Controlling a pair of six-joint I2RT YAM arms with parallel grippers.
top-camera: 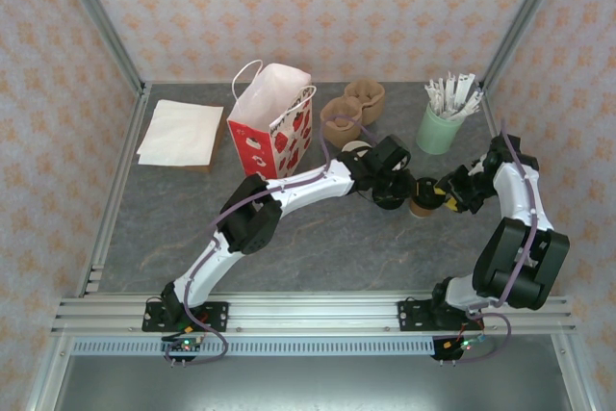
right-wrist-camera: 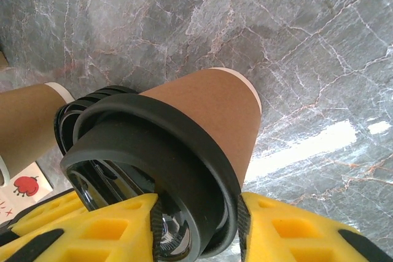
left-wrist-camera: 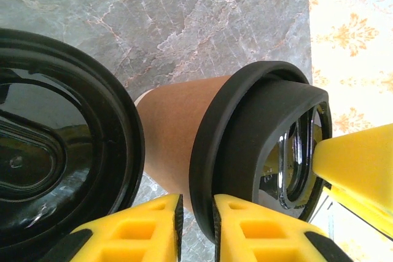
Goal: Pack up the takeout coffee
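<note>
The takeout coffee (right-wrist-camera: 209,115) is a brown paper cup under a black lid (left-wrist-camera: 245,151), standing mid-table (top-camera: 419,203). My right gripper (right-wrist-camera: 199,228) is partly open at lid height, one pad on each side of the lid. My left gripper (left-wrist-camera: 196,225) straddles the lid's lower rim, narrowly open. Its right pad is on the rim, and a sliver of table shows at its left pad. A yellow finger (left-wrist-camera: 359,173) of the right gripper sits beyond the lid. A stack of black lids stands right beside it, its top lid (left-wrist-camera: 43,151) close on the left.
The red-and-white bag (top-camera: 274,122) stands open at the back, with brown pulp cup trays (top-camera: 351,105) to its right. A white-rimmed cup (top-camera: 356,148) is behind my left wrist. A mint-green cup of wrapped sticks (top-camera: 441,122) sits back right, a paper napkin stack (top-camera: 181,132) back left.
</note>
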